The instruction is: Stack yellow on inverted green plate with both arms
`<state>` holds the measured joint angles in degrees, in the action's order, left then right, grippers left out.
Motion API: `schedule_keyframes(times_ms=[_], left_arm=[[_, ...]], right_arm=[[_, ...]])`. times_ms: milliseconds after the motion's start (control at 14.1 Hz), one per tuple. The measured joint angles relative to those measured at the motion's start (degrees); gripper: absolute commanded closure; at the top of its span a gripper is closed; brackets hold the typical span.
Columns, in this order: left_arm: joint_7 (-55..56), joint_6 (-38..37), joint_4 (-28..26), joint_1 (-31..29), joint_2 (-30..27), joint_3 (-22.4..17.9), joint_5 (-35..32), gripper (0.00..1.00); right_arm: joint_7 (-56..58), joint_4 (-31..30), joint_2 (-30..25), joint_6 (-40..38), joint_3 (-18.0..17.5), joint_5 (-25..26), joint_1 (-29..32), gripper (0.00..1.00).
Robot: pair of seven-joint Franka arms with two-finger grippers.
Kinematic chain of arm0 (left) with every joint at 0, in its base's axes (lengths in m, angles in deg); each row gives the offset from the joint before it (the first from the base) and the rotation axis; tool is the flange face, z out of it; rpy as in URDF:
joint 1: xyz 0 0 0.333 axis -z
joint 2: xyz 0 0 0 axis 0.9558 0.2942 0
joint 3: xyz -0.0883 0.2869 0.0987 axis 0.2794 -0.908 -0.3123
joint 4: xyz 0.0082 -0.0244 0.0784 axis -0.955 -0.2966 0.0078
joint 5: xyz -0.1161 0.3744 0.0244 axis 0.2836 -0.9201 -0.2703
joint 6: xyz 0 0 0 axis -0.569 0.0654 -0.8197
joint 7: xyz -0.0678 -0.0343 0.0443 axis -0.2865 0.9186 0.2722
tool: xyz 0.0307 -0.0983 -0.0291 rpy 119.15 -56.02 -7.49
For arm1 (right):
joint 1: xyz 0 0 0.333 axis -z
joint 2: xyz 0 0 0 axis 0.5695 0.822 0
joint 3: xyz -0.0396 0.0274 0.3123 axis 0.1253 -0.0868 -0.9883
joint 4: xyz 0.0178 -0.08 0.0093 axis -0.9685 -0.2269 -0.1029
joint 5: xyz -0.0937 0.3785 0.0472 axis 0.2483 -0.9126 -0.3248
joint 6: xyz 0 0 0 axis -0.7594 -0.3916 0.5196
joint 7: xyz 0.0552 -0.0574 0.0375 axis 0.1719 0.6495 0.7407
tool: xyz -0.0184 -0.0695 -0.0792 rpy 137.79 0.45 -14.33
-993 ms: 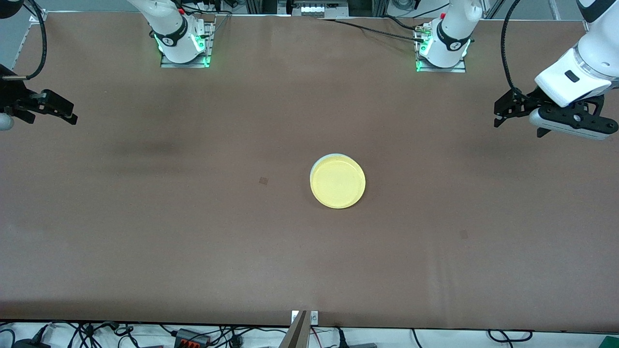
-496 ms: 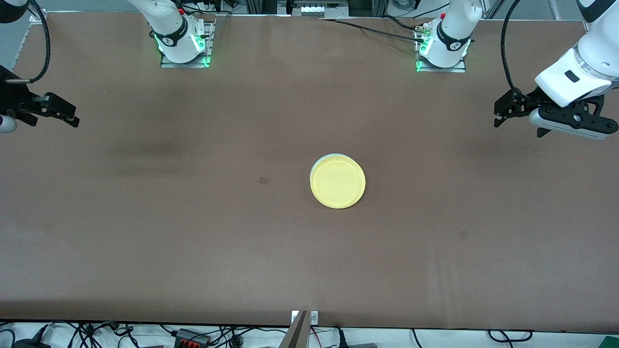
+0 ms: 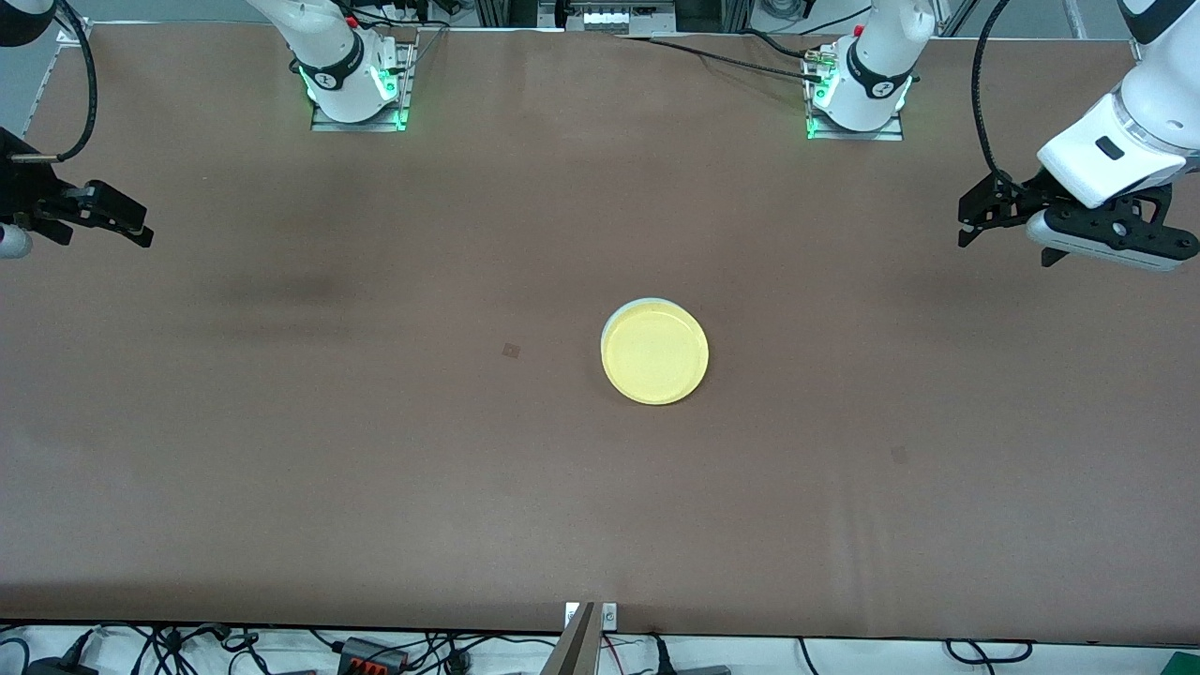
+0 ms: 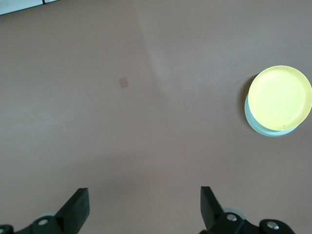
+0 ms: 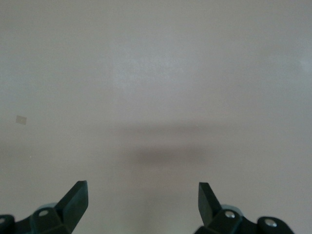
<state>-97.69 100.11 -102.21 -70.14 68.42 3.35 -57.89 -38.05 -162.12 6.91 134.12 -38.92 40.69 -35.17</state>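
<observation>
The yellow plate (image 3: pixel 655 354) lies on the green plate (image 3: pixel 626 307) mid-worktop (image 3: pixel 375 450). Left gripper (image 4: pixel 145 207) and right gripper (image 5: pixel 143 201) hang over the worktop's ends, fingers spread wide and holding nothing.

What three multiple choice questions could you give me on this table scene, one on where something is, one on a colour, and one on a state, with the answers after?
1. Where does the yellow plate rest?
A. on the green plate
B. in a gripper
C. beside a base

2. What colour is the top plate?
A. red
B. yellow
C. black

3. How are the left gripper and right gripper?
A. both open
B. both shut
C. gripping plates

Answers: 1 A, a green edge shows beneath it. 2 B, its face is pale yellow. 3 A, both wrist views show fingers spread with nothing between.
</observation>
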Motion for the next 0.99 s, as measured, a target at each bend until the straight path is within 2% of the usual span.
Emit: schedule_keyframes(times_ms=[567,993], left_arm=[[0.0,0.0,0.0,0.0,0.0,0.0,0.0,0.00],[0.0,0.0,0.0,0.0,0.0,0.0,0.0,0.00]], right_arm=[[0.0,-3.7,-3.9,-0.2,0.0,0.0,0.8,0.00],[0.0,-4.0,-4.2,-0.6,0.0,0.0,1.0,0.00]])
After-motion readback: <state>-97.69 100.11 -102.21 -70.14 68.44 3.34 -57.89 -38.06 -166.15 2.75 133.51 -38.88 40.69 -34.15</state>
